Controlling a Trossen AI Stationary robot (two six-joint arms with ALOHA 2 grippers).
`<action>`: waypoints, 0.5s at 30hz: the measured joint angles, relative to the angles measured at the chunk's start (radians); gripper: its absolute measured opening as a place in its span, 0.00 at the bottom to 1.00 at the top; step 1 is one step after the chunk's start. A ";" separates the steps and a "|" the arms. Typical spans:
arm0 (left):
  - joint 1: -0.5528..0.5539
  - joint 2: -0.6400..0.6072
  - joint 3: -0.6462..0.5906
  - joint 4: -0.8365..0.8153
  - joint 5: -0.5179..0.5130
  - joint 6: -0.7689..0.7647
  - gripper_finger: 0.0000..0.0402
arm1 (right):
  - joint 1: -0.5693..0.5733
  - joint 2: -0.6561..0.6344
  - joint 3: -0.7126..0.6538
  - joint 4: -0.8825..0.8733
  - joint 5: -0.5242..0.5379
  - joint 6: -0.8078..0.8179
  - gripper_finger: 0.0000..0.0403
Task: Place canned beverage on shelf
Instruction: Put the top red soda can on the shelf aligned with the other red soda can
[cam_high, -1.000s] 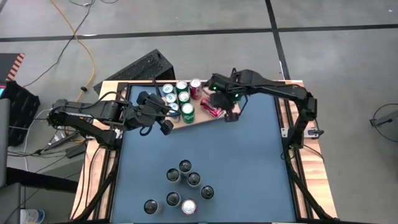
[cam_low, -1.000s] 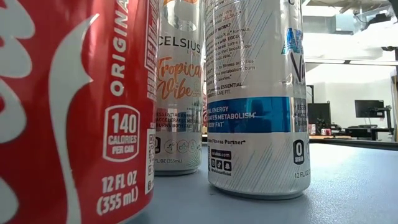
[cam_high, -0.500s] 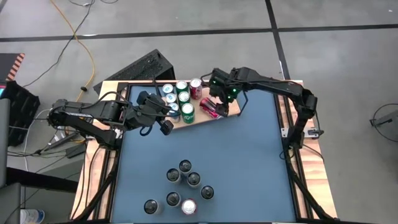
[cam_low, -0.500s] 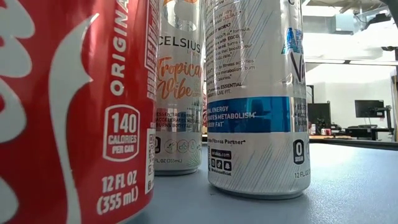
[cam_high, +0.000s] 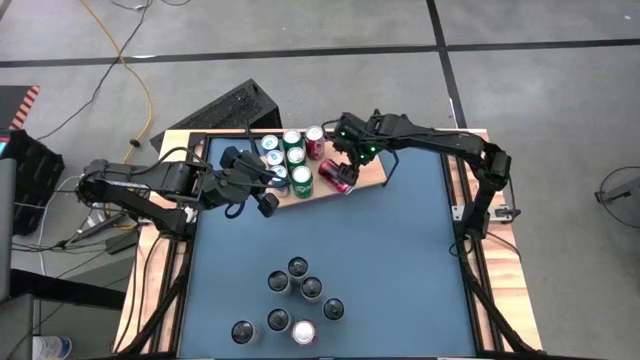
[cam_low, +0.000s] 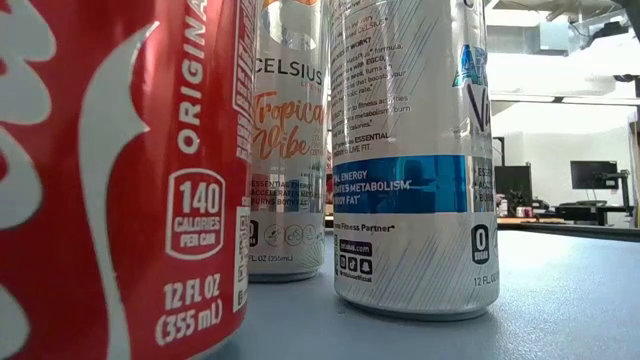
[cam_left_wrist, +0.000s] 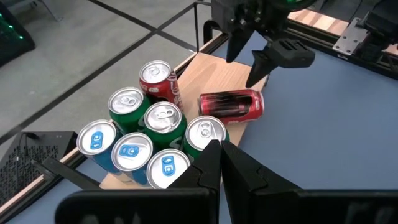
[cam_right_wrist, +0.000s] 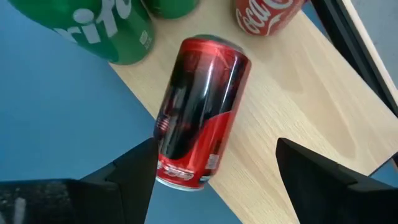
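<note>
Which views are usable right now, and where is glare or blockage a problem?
High view: evenly lit, sharp. Low view: three close cans fill it, red can largest, hiding the shelf; bright window glare behind. Right wrist view: sheen on the fallen red can, edges soft. Left wrist view: clear.

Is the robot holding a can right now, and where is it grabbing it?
No. The right gripper is open above the red can, which lies on its side on the shelf. The left gripper is shut on nothing.

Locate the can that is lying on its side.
In the high view, the tipped red can lies on the shelf's right part, beside the upright green cans, below the open right hand.
</note>
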 joint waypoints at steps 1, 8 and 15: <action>0.000 0.000 0.000 0.000 0.000 -0.001 0.00 | 0.000 0.000 0.000 0.001 0.000 0.000 0.77; 0.000 0.000 0.000 -0.001 0.000 -0.009 0.00 | 0.034 0.076 0.006 0.043 -0.020 0.008 0.77; 0.000 0.000 0.000 -0.003 0.009 0.001 0.00 | 0.035 0.141 0.002 -0.011 -0.023 0.012 0.77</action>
